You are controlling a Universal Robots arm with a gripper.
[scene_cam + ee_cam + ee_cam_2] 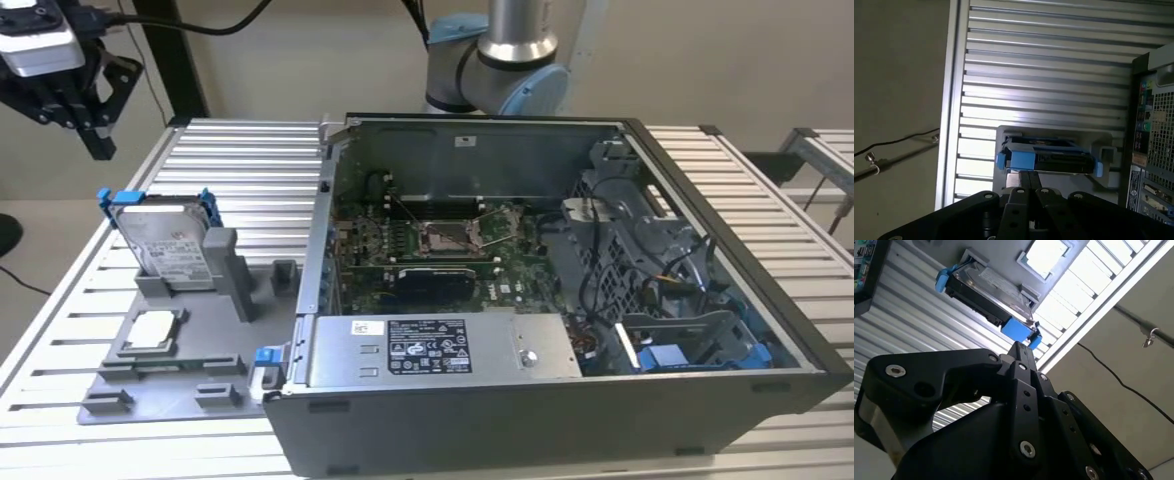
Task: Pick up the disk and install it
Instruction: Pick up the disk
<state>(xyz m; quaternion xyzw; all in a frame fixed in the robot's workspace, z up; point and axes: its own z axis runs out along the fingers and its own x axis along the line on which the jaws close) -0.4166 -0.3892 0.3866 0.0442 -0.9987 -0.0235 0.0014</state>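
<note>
Silver disk (pixel 167 243) upright in grey holder (pixel 230 272) | tool (pixel 98 148) raised, well apart | tool pressed together, empty

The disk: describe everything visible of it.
The disk is a flat silver-metal drive with a white label on its face and blue plastic rails along its edges. It stands upright on edge in a slot of the grey holder, at the exterior view's left of the open case. The gripper hangs above, apart from it.
</note>
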